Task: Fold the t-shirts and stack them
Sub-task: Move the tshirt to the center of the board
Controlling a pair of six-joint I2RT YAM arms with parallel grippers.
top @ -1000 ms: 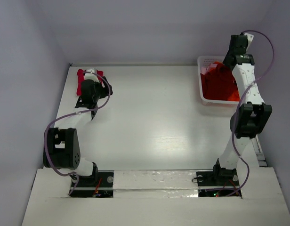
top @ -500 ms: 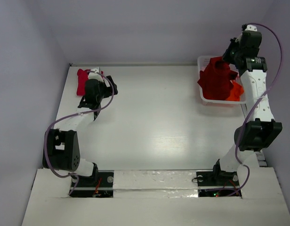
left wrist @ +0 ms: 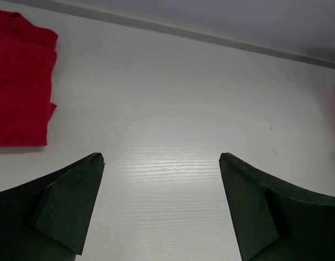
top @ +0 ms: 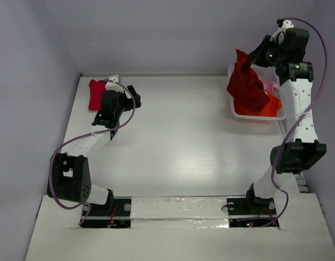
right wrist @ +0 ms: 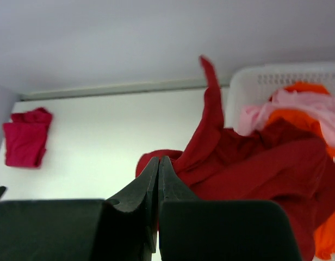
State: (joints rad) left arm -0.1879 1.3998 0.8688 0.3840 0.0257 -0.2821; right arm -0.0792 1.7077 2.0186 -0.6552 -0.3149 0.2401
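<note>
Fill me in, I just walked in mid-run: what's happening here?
The right pincer is shut on the dark red t-shirt, holding it up over the white basket, where the orange t-shirt and pale pink t-shirt lie. The left pincer hangs open over the table beside the folded crimson t-shirt in the far left corner.

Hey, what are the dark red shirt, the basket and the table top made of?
The dark red shirt: soft matte cloth; it hangs in limp folds.
The basket: white plastic, apparently; stiff lattice wall.
The table top: smooth white board, perhaps laminate; faint grain, soft glare.
</note>
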